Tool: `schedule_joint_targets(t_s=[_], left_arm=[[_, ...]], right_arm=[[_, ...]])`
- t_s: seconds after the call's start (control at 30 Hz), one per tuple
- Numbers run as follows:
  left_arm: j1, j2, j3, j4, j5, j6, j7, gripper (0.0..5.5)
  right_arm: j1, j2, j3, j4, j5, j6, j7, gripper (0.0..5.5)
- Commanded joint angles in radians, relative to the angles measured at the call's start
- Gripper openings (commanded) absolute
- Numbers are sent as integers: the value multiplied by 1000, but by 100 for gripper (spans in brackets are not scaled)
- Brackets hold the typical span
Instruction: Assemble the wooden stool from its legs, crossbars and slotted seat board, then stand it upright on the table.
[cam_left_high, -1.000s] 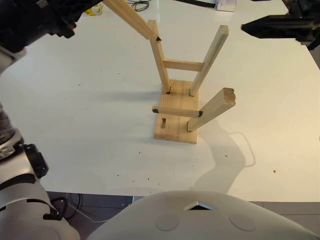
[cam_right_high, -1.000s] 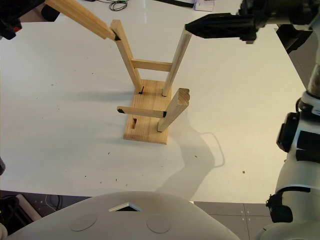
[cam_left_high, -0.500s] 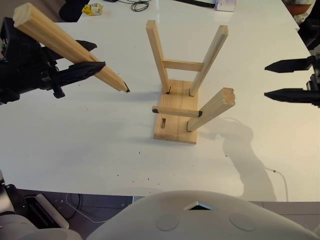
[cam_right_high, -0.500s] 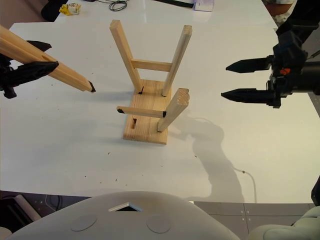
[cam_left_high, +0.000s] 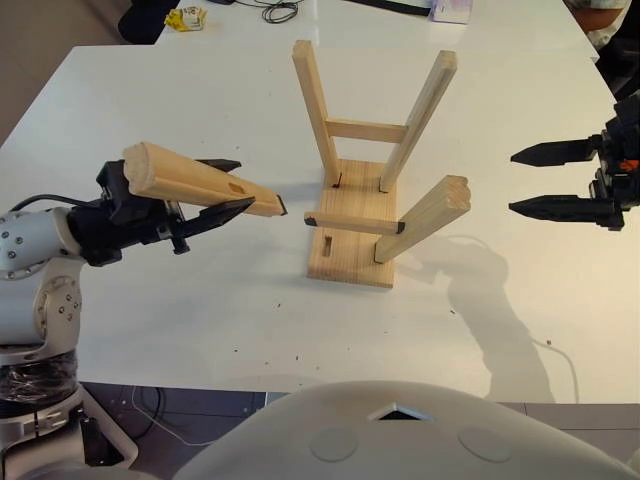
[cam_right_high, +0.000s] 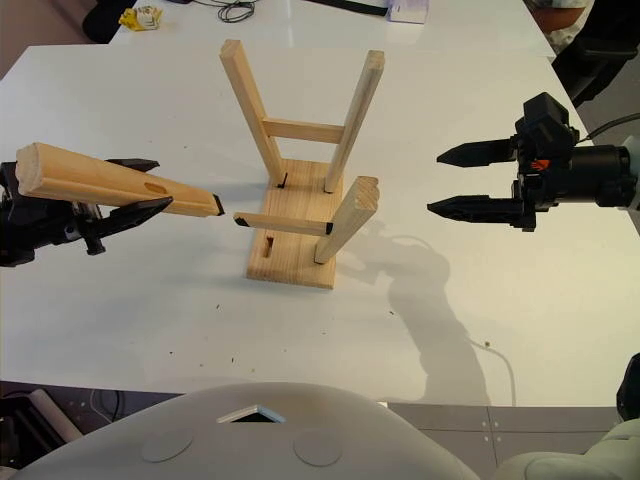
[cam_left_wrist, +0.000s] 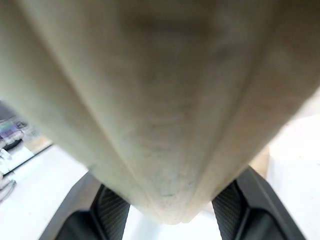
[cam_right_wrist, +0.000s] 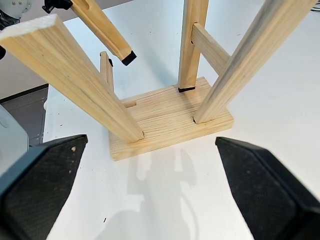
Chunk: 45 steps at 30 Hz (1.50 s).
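One leg (cam_left_high: 190, 178) is sitting clenched in the left gripper (cam_left_high: 244, 184) — right gripper (cam_left_high: 514, 182) is hovering released, far right.

Bare white table (cam_left_high: 200, 290) lies open left of the flat light-wood seat board (cam_left_high: 350, 268), up to its empty rectangular slot (cam_left_high: 328, 243). Over that corner juts a thin black-tipped wooden crossbar (cam_left_high: 350, 223), fixed to 1 near upright wooden leg (cam_left_high: 425, 217). 2 far bar-joined wooden legs (cam_left_high: 318, 115) wall the back. The left gripper (cam_left_high: 245, 183) clamps a loose wooden leg (cam_left_high: 195, 180) across the left approach.
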Motion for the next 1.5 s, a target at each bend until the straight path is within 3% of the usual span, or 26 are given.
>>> schedule_joint_targets(t_s=[0.03, 0.2, 0.47, 1.5], left_arm=[[68, -32, -32, -41, -7, -21, -4, 206], [131, -22, -67, -65, 6, -41, -43, 206], [52, -43, -144, -72, 9, -30, -2, 206], [171, -71, -279, -22, 68, -122, -23, 206]], right_arm=[[-12, -24, 29, -10, 1, -11, 10, 471], [27, -38, 67, -70, -6, -41, 41, 471], [70, -30, 116, -133, -15, -69, 30, 471], [47, -16, 158, -193, 21, -72, 13, 471]])
